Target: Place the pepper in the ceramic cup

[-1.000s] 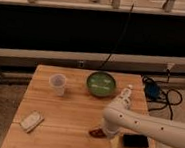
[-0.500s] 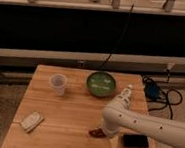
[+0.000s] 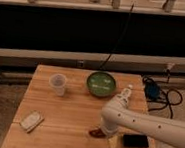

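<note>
Camera view, only 1 view: no visible change against the 2 earlier frames, arm and objects sit the same. gripper (image 3: 103,130) is low over the front right part of the wooden table (image 3: 71,111), at the pepper (image 3: 97,133), with the jaws spread wide and not clamped on anything. pepper lies flat on the table, partly covered by the gripper, just beside the black slab (image 3: 135,141). ceramic cup (image 3: 58,83) stands upright at the back left, well apart from the pepper, nothing seen in it. green bowl (image 3: 101,83) and white bottle (image 3: 126,95) sit behind the arm, and a flat white object (image 3: 32,121) lies front left. Judgement: arm is paused at the pre-grasp, pick not yet done. Next needs closing on the pepper, a lift, then a carry left and back to the cup. Risk: thin pepper may slip or roll out.
</note>
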Robot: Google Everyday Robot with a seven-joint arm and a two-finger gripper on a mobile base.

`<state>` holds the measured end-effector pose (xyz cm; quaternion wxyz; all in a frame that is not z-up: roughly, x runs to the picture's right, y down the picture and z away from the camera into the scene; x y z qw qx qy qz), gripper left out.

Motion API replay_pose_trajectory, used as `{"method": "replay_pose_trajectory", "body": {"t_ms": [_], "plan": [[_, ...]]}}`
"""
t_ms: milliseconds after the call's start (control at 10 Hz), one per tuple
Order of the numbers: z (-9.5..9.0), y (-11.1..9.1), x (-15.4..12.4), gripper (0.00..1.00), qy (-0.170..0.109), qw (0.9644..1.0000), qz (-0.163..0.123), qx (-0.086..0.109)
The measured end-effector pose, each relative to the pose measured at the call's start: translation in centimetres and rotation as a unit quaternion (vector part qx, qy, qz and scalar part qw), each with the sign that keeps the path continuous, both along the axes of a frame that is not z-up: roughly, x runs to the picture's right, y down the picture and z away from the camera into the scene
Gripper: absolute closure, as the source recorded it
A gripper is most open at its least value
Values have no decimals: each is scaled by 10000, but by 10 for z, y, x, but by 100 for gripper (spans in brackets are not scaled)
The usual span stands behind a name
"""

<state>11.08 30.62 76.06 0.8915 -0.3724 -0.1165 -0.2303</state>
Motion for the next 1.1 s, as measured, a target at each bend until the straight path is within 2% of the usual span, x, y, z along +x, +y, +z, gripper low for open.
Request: {"method": "replay_pose_trajectory", "body": {"t_ms": [800,1100], "plan": [[3,0,-5,20,49,10000,15,-32],[5,0,-7,24,66,10000,16,-18]]}}
